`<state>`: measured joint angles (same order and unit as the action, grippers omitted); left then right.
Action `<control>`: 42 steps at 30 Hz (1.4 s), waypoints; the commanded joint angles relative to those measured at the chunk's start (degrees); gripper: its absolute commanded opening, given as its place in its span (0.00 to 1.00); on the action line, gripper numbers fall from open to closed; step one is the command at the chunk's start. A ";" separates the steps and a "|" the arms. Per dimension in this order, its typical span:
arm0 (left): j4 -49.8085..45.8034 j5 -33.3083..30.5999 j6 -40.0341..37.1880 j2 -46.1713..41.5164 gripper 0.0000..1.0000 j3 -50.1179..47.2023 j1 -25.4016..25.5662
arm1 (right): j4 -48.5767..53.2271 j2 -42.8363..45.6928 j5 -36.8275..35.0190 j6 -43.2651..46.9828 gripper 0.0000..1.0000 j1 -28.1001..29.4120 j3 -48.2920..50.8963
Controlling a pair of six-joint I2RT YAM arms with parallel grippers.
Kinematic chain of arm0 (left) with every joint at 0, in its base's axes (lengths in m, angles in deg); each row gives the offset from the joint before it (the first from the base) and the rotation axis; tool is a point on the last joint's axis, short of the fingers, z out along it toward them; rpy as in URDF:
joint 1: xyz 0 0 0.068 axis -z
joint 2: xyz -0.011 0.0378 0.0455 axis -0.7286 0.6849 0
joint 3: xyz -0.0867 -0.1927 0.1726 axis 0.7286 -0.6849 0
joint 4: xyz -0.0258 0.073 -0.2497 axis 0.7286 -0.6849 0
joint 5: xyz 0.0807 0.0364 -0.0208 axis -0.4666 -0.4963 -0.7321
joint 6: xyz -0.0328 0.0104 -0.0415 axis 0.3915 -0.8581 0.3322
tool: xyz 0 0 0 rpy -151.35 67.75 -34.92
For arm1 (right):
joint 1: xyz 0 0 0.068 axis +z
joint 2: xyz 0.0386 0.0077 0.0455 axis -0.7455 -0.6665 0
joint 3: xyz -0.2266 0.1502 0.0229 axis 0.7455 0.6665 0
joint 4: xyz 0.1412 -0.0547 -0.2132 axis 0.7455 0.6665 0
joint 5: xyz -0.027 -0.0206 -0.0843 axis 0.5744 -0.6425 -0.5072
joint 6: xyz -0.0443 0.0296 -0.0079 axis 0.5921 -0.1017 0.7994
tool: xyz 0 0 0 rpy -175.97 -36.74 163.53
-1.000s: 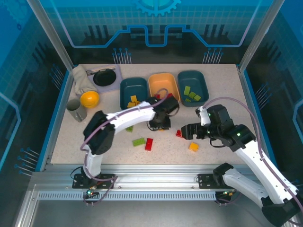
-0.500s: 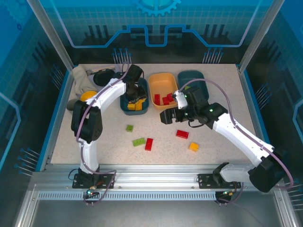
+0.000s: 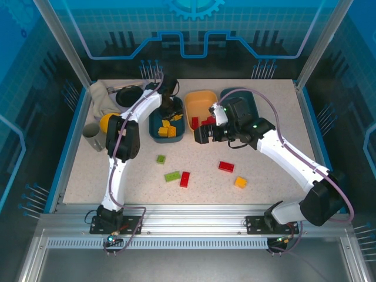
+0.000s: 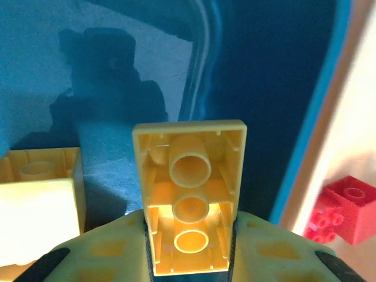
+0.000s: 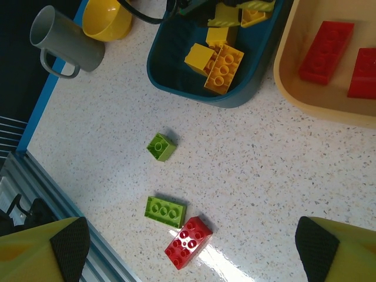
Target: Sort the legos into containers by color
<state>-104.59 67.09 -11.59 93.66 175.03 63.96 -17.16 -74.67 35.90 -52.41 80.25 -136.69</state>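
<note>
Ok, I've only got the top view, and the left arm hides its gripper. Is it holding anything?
Observer: Yes, the left gripper is shut on a yellow brick.
Operator: Gripped how?
Observer: By one end, with the hollow underside facing the wrist camera.
Operator: And the right gripper?
Observer: The right gripper is open and empty.

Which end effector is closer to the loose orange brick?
Right: right end effector hovers at the orange tray's near edge, behind the orange brick; left end effector over the left teal tray.
</note>
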 commanded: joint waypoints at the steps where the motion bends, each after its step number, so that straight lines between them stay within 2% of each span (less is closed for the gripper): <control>1: -3.55 -0.66 -0.36 1.11 0.32 1.20 -0.40 | -0.49 -0.61 0.03 -0.83 0.93 -0.77 -0.65; 8: -5.33 -0.92 -0.38 1.70 0.45 0.38 -0.40 | 2.06 -2.42 -2.83 -0.71 0.93 -0.66 -1.28; 14: -4.70 -0.87 -0.27 -1.88 0.52 -0.10 -0.23 | 6.13 -3.60 -7.33 0.11 0.92 0.81 -2.46; 22: -5.02 -2.42 1.48 -13.25 0.61 -2.04 1.42 | 12.44 -4.79 -13.71 -0.89 0.89 8.55 -3.52; 26: -2.25 -2.48 1.58 -22.68 0.65 -12.43 3.90 | 18.23 -8.34 -16.70 -3.38 0.88 14.54 -5.39; 31: 5.33 -0.18 4.30 -39.88 0.69 -36.52 5.81 | 25.25 -13.94 -18.40 -8.79 0.89 22.20 -7.78; 35: 7.29 1.27 4.15 -53.24 0.72 -51.65 7.23 | 27.37 -18.97 -18.14 -13.39 0.92 27.06 -8.59; 42: 4.62 3.78 3.98 -72.16 0.73 -68.71 9.35 | 24.99 -27.08 -16.79 -18.91 0.93 29.82 -12.04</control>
<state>-99.06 68.64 -8.16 27.34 109.68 72.81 7.02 -100.22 19.04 -67.12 109.67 -146.22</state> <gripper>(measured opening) 0.732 0.931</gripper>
